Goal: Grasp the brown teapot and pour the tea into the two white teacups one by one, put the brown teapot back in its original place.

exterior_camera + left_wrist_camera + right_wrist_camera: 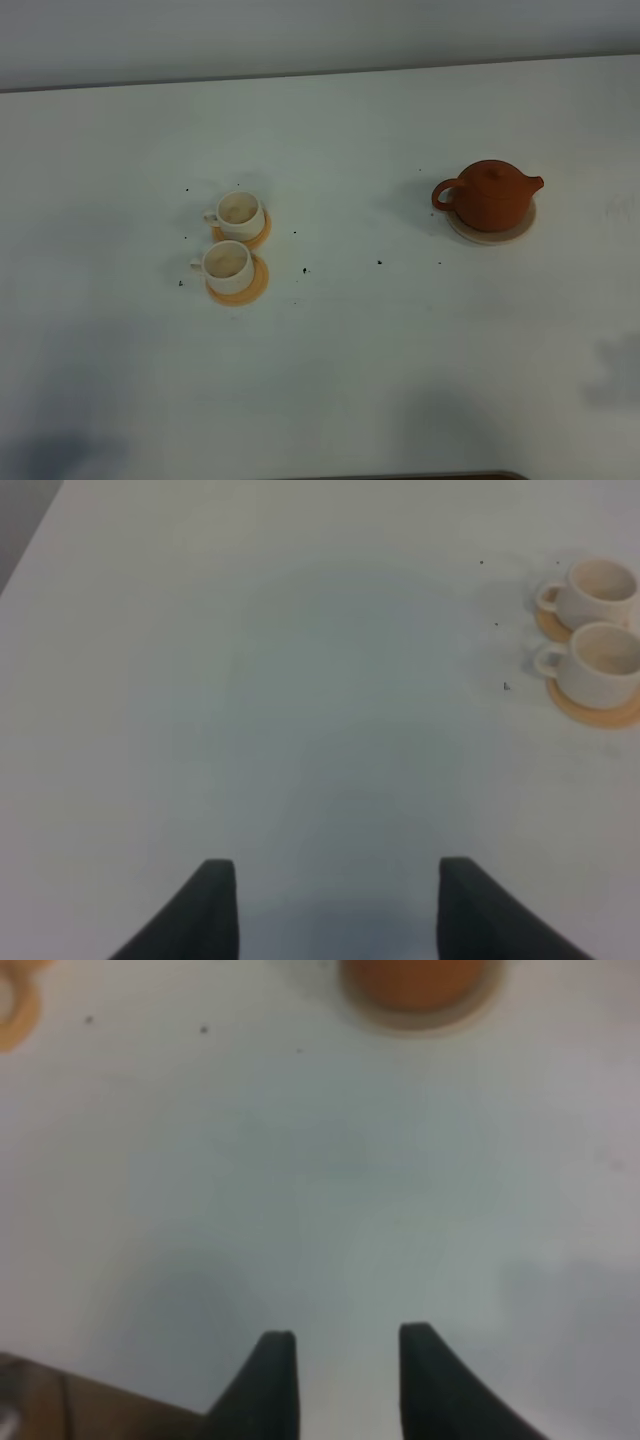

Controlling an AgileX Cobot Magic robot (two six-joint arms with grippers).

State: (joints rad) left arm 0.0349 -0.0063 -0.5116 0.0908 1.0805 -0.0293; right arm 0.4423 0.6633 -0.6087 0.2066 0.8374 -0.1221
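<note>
The brown teapot (490, 195) stands upright, lid on, on its pale beige disc coaster (505, 238) at the right of the table. It also shows in the right wrist view (415, 982), cut off by the frame edge, on the coaster (480, 1002). The two white teacups (238, 210) (228, 263) stand left of centre, each on an orange coaster, and both show in the left wrist view (600, 588) (605, 660). No tea shows in them. My left gripper (338, 880) is open and empty over bare table. My right gripper (347, 1345) is open and empty, well short of the teapot.
The white table (400, 330) carries a few dark specks (379, 262) between cups and teapot. Its far edge meets a grey wall (320, 30). A brown table edge (60, 1400) lies near my right gripper. Neither arm shows in the exterior high view.
</note>
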